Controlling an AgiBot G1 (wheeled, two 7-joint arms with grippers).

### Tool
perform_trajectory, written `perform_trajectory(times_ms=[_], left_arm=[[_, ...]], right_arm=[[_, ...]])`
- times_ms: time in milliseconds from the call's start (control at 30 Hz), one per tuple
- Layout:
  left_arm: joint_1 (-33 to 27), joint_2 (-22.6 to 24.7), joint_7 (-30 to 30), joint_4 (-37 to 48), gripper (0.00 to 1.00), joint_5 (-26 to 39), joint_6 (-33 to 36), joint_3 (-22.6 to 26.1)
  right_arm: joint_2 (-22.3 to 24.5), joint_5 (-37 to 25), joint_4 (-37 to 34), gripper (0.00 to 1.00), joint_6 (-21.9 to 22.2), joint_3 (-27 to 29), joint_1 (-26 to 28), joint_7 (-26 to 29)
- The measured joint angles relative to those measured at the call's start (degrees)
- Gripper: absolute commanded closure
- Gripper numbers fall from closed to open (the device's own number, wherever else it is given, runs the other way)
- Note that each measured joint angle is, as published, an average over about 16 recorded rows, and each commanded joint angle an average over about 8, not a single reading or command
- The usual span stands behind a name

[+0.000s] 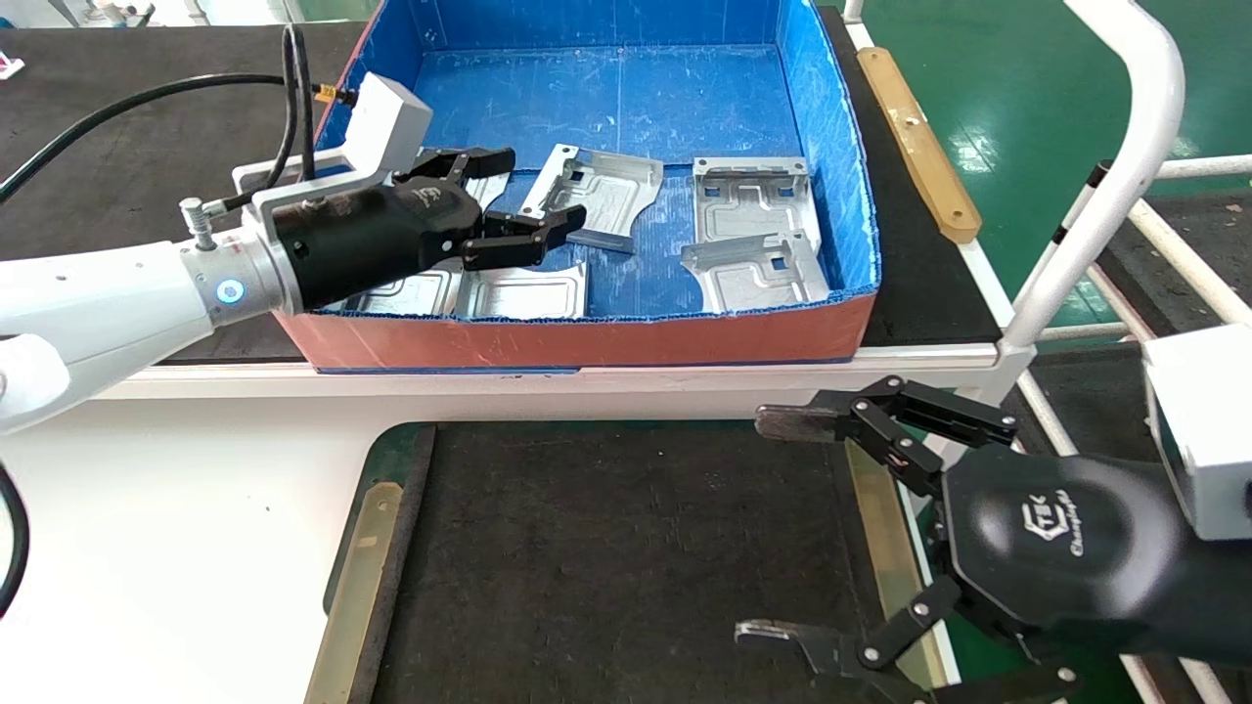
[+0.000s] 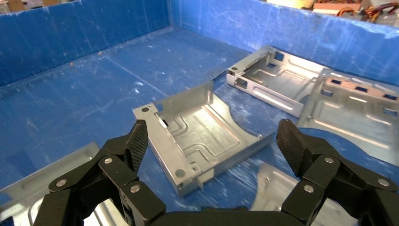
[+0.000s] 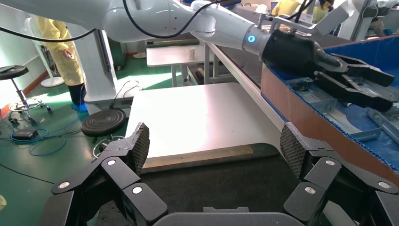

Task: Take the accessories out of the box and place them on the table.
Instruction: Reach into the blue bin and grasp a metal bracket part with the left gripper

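The box, blue inside and orange outside, stands on the far worktop and holds several silver accessories. My left gripper is open inside the box, just above a tilted plate. In the left wrist view that plate lies between the open fingers, untouched. Two more plates lie at the box's right. Others lie by the near wall, partly hidden by the arm. My right gripper is open and empty over the table's dark mat.
Brass-coloured strips edge the mat. A white surface lies to its left. A white rail rises at the right. The right wrist view shows the mat, the box wall and my left gripper farther off.
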Motion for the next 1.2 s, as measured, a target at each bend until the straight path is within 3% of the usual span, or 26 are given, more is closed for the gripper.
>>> perform_trajectory(times_ms=[533, 1200], left_arm=[[-6.2, 5.9, 5.7, 11.2, 0.00, 2.2, -5.4, 0.9], [-9.5, 8.0, 10.5, 18.2, 0.00, 3.3, -8.9, 1.3]], right_arm=[[0.0, 0.0, 0.0, 0.00, 0.0, 0.0, 0.0, 0.0], [0.0, 0.0, 0.0, 0.00, 0.0, 0.0, 0.0, 0.0]])
